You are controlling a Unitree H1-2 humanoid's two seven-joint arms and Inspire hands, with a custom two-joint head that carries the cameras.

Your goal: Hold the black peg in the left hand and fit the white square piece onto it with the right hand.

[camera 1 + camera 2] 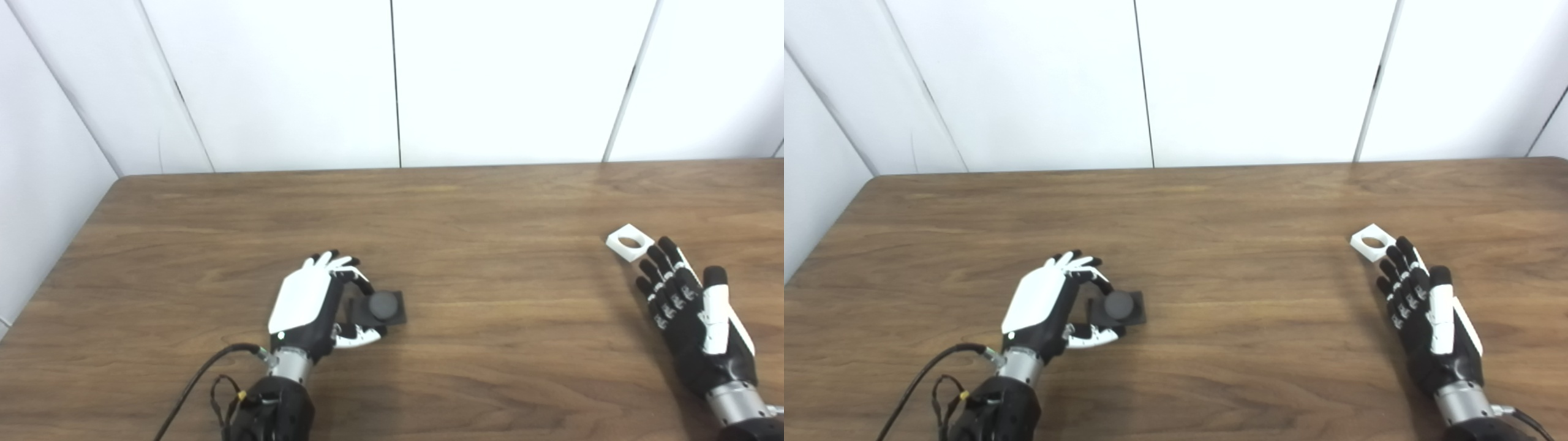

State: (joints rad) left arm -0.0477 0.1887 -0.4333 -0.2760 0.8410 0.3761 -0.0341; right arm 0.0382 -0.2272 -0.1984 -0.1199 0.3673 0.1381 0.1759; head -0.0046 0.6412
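Two hands: I see both on my feeds, each arm coming up from the bottom edge onto the wooden counter (465,208).
Left hand: my left hand (306,303) sits low on the near left part of the counter, white back turned up, only the index finger curled to the far side of the peg's base and thumb at its near side; I cannot tell whether they actually press on it (the gap is too fine to read).
Black peg: the black peg (383,305) stands upright on its flat square base, which lies on the counter just right of my left palm; the round top faces the cameras.
Right hand: my right hand (1421,306) lies far to the right, palm side visible, fingers (1399,269) stretched out and spread, holding nothing.
White square piece: the white square piece (1373,242) lies flat on the counter just beyond those fingertips, its round hole showing wood through it; touching or a hair apart, I cannot tell.
Spacing: peg and white piece are well apart, at opposite sides of the counter.
Backdrop: white wall panels (392,79) stand behind the far edge.
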